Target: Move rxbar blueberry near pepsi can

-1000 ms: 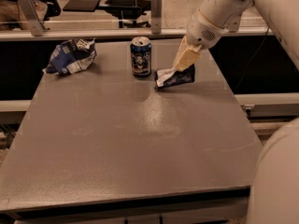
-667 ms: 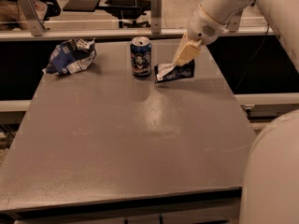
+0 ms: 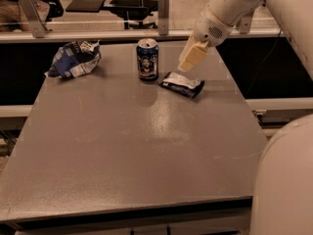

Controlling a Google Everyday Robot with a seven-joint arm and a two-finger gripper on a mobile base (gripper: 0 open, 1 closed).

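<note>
The rxbar blueberry, a flat dark wrapper with a white label panel, lies flat on the grey table, just right of the pepsi can. The can stands upright at the table's far middle. My gripper hangs from the white arm just above the bar's far end. It is apart from the bar, open and empty.
A crumpled blue-and-white chip bag lies at the far left of the table. A rail with metal posts runs behind the table's far edge. The robot's white body fills the lower right corner.
The bar was held tilted on its edge in the gripper next to the can. It now lies flat on the table, and the gripper has let go and risen slightly.
</note>
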